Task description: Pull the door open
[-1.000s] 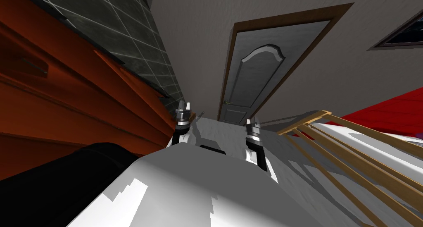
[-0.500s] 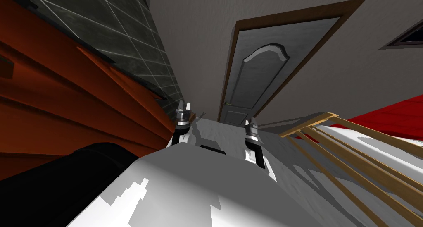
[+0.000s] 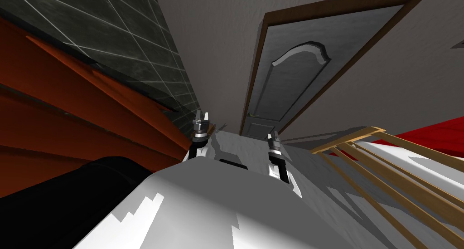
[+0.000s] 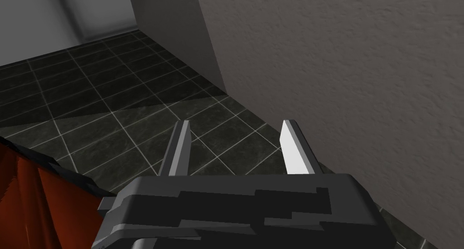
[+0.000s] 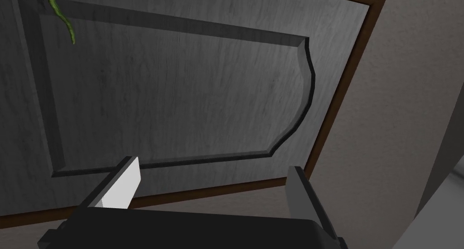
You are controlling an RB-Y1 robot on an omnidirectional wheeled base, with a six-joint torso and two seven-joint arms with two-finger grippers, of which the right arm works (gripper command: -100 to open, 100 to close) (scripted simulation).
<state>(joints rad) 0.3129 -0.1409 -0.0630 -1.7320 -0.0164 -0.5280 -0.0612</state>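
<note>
Grey and wood-grained, the door (image 3: 290, 83) is seen ahead, shut within a brown frame (image 3: 256, 74). An arched raised panel is cut into its face, and a thin greenish lever handle (image 5: 62, 19) is mounted near one edge. The right gripper (image 5: 212, 167) is aimed at the panel, short of the door and well apart from the handle, its blade fingers spread wide. The left gripper (image 4: 236, 124) is held beside a rough grey wall (image 4: 340, 78), near dark marbled tiles (image 4: 113, 105), its fingers likewise spread.
</note>
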